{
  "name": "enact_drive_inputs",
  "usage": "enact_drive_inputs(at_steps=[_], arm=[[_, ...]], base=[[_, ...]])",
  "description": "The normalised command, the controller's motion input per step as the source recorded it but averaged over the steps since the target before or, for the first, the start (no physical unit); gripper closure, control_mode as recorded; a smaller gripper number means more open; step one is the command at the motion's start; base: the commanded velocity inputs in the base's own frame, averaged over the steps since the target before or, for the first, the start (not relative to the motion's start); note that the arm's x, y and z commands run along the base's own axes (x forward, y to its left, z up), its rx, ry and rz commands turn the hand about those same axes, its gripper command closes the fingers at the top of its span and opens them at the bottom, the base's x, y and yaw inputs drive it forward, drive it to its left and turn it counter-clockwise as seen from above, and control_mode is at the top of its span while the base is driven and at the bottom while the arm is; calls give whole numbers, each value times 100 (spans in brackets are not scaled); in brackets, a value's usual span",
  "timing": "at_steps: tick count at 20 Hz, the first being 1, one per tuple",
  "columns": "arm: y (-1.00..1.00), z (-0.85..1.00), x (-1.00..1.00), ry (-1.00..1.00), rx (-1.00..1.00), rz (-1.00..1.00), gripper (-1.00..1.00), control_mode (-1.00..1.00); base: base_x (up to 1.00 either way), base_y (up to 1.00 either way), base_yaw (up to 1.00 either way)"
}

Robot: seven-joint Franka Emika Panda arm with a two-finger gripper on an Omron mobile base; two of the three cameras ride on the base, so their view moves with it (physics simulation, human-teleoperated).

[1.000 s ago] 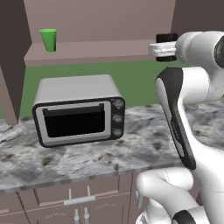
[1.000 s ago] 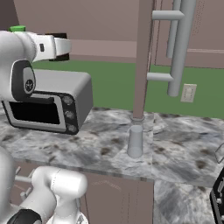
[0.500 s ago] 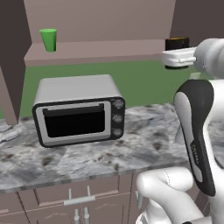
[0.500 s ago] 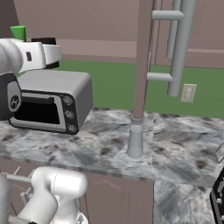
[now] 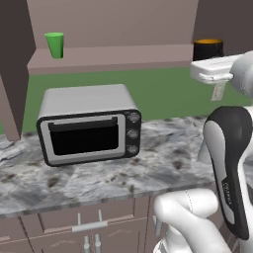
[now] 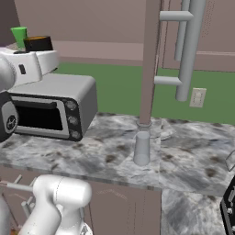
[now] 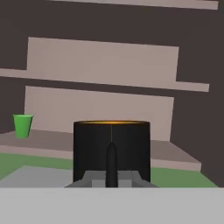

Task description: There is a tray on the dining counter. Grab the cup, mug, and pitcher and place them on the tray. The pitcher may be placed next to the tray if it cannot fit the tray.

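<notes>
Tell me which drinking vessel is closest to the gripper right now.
The black mug, orange inside, sits right at the gripper, handle facing it. The green cup stands far along the shelf.

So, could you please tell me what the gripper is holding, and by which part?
The black mug, held by its side handle, fingers shut on it.

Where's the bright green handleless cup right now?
The bright green handleless cup stands upright at the left end of the pinkish wall shelf, above the grey toaster oven and far left of the black mug.
</notes>
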Motion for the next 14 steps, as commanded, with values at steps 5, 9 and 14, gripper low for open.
enact_drive_inputs(at_steps=[5,9,14], arm=[[0,-3,-28,-12,0,0,100,-100],[0,0,-23,-2,0,0,100,-100],[0,0,-33,0,0,0,100,-100]], base=[[0,0,0],[0,0,0],[0,0,0]])
